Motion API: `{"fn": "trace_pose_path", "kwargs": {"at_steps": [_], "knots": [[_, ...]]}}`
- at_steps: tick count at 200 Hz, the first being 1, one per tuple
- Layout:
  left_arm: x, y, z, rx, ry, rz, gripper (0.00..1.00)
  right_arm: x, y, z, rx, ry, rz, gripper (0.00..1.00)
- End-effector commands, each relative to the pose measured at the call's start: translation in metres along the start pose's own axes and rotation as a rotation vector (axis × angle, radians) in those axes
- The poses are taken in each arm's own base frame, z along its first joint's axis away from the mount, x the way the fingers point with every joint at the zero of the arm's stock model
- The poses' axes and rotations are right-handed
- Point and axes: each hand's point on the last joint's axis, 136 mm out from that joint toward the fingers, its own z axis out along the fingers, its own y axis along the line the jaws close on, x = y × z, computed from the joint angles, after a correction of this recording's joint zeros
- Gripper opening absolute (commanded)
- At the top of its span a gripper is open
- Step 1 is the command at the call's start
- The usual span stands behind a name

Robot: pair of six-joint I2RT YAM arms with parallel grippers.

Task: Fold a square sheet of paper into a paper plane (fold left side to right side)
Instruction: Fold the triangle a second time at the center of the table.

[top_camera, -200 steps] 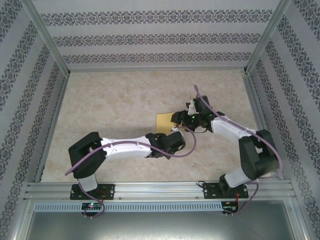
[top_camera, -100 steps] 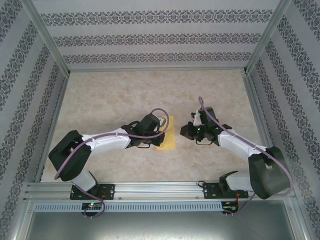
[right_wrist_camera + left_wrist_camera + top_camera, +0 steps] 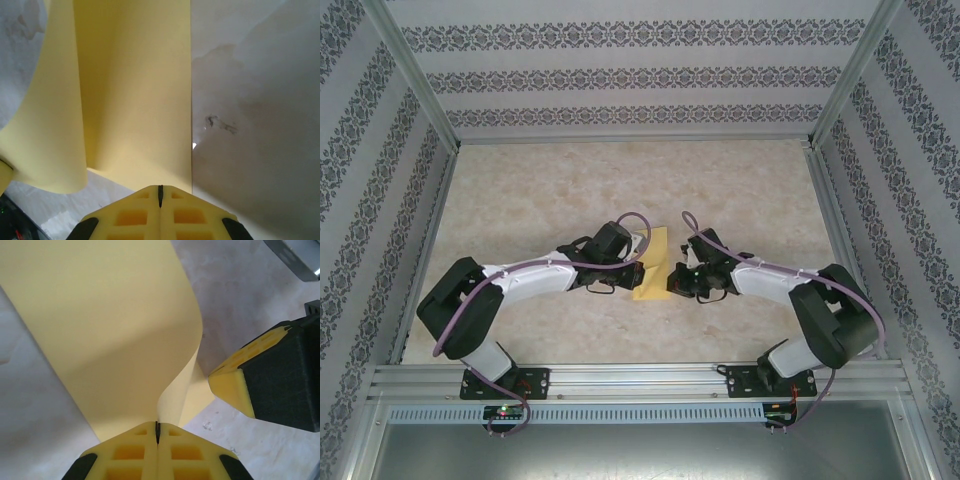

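Top external view: a thin yellow square sheet of paper (image 3: 653, 268) lies on the beige marbled desk (image 3: 540, 190), about midway between its left and right edges and closer to the near edge. The left hand (image 3: 641, 264) meets it from the left, the right hand (image 3: 677, 280) from the right. In the left wrist view, the left hand (image 3: 157, 432) is clamped on the sheet's (image 3: 110, 330) raised, curling edge. In the right wrist view, the right hand (image 3: 160, 192) has its fingers together over the sheet's (image 3: 135, 100) flat part; a pinch cannot be told.
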Motion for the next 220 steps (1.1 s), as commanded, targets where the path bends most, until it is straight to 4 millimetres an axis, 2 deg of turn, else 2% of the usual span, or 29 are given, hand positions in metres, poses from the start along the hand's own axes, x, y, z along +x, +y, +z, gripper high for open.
{"fn": "trace_pose_path", "kwargs": {"at_steps": [1, 95, 220], "knots": [[0.001, 0.009, 0.001, -0.022, 0.026, 0.021, 0.0, -0.007, 0.004, 0.004, 0.023, -0.012, -0.01, 0.0], [-0.006, 0.027, 0.012, -0.07, 0.053, 0.045, 0.0, 0.005, -0.019, 0.013, 0.129, 0.063, 0.007, 0.0], [-0.008, 0.042, 0.028, -0.078, 0.093, 0.047, 0.0, 0.011, -0.023, 0.013, 0.159, 0.094, 0.0, 0.0]]}}
